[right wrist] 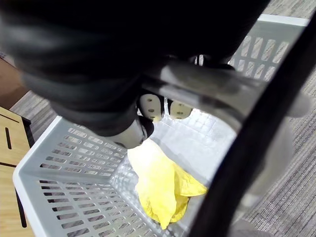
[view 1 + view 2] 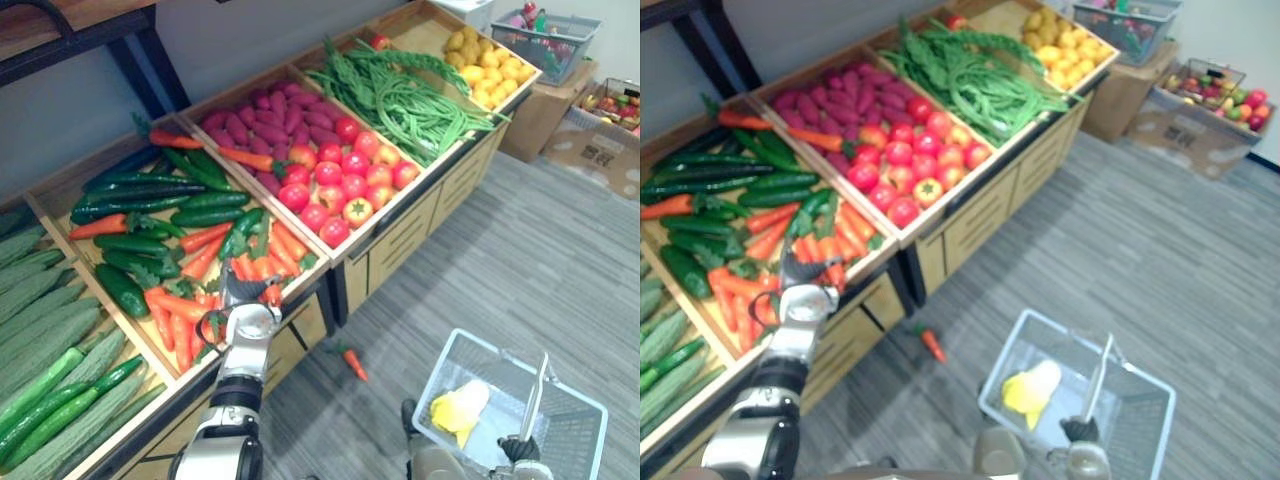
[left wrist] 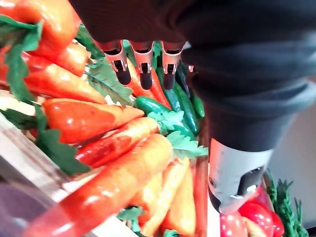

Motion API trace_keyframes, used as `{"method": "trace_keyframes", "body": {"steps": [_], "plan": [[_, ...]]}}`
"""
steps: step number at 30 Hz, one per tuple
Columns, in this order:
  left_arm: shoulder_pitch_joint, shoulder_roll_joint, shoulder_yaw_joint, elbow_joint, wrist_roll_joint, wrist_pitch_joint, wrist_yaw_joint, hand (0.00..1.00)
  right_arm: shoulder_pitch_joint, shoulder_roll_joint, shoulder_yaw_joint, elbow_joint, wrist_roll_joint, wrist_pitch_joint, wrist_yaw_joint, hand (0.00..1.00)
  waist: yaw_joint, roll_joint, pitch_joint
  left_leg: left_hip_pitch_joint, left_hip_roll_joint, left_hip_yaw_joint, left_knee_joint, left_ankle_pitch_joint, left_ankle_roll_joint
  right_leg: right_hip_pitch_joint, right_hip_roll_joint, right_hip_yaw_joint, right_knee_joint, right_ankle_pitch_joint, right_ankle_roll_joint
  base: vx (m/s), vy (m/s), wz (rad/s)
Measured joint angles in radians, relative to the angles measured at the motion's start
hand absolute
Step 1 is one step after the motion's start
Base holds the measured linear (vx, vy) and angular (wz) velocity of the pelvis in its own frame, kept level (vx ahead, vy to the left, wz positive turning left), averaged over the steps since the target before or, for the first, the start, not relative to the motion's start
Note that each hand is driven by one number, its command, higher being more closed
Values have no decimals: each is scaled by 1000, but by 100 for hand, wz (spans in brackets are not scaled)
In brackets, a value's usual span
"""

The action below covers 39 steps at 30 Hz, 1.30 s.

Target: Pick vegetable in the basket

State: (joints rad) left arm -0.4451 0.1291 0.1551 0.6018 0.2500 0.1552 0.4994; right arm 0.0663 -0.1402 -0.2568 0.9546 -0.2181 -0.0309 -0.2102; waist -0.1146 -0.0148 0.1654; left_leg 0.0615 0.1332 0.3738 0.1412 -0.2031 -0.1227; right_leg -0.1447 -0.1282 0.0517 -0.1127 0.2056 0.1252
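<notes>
Carrots point(image 2: 175, 310) are the target here, heaped at the near end of a wooden bin point(image 2: 865, 270) beside dark cucumbers point(image 2: 150, 210). The left robot hand point(image 2: 238, 292) hovers right over them, fingers point(image 3: 143, 69) straight, thumb apart, nothing held. Best play, I'd say: single out one carrot on top of the heap, come down along its length and close round the thick middle, because these skins look glossy and the leafy tops tangle with their neighbours. Lift straight up so nothing else drags out; one carrot point(image 2: 352, 362) lies on the floor below the bin, a warning about a loose grip.

Over on the right, near the robot, the right robot hand point(image 2: 519, 449) is clenched on the handle point(image 2: 541, 395) of a white plastic basket point(image 2: 575, 440). Inside lies one yellow item point(image 2: 458, 408), which I can't identify. There's plenty of open room beside it.

The next bin along holds purple sweet potatoes point(image 2: 265, 120) and tomatoes point(image 2: 340, 185), and the far one holds green beans point(image 2: 410, 100).
</notes>
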Motion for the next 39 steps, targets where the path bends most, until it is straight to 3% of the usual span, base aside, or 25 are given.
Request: {"method": "trace_keyframes", "body": {"steps": [4, 12, 18, 23, 24, 34, 39], "plan": [[-4, -8, -14, -1, -4, 0, 5, 0, -1, 0, 1, -8, 0, -3, -1, 100, -17, 5, 0, 0, 2, 1, 0, -1, -2, -1, 2, 0, 0, -2, -3, -13, -37, -1], [-28, -18, -6, 4, -3, 7, 12, 0, -1, 0, -4, -12, 0, -3, -5, 100, -20, 22, 9, -1, 11, 4, 1, -4, -6, -3, 11, 0, 0, -5, -7, -8, -34, -1], [-61, -48, 65, 132, -14, 20, 48, 0, -8, -2, 0, -16, 0, -5, -23, 100, -21, 38, 26, -5, 30, 19, 1, -5, -13, -15, 29, 7, 1, -7, -11, 1, -50, -7], [-122, -53, 126, 183, -51, 29, 113, 0, -48, -5, 15, -20, 1, -22, -29, 100, -18, 32, 60, -46, 28, 55, 3, -1, -16, -85, 38, 46, 24, 5, -15, -12, -58, -20], [-138, -48, 129, 191, -51, 30, 120, 100, -52, -5, 24, -28, 2, -23, -30, 100, -17, 31, 70, -51, 28, 59, 4, 0, -16, -98, 40, 51, 34, 4, -16, -54, -72, -17], [-229, -1, 147, 200, -29, 38, 125, 100, -73, 0, 109, -84, 4, -45, -49, 100, -4, -26, 122, -98, 36, 112, 38, -5, -24, -203, 54, 94, 117, -29, -30, -48, -63, -14], [-247, 3, 144, 200, 8, 44, 126, 100, -74, 2, 107, -76, 24, -46, -49, 100, 5, -29, 125, -102, 41, 112, 37, -5, -24, -215, 56, 88, 132, -21, -28, -2, -26, -2]]}}
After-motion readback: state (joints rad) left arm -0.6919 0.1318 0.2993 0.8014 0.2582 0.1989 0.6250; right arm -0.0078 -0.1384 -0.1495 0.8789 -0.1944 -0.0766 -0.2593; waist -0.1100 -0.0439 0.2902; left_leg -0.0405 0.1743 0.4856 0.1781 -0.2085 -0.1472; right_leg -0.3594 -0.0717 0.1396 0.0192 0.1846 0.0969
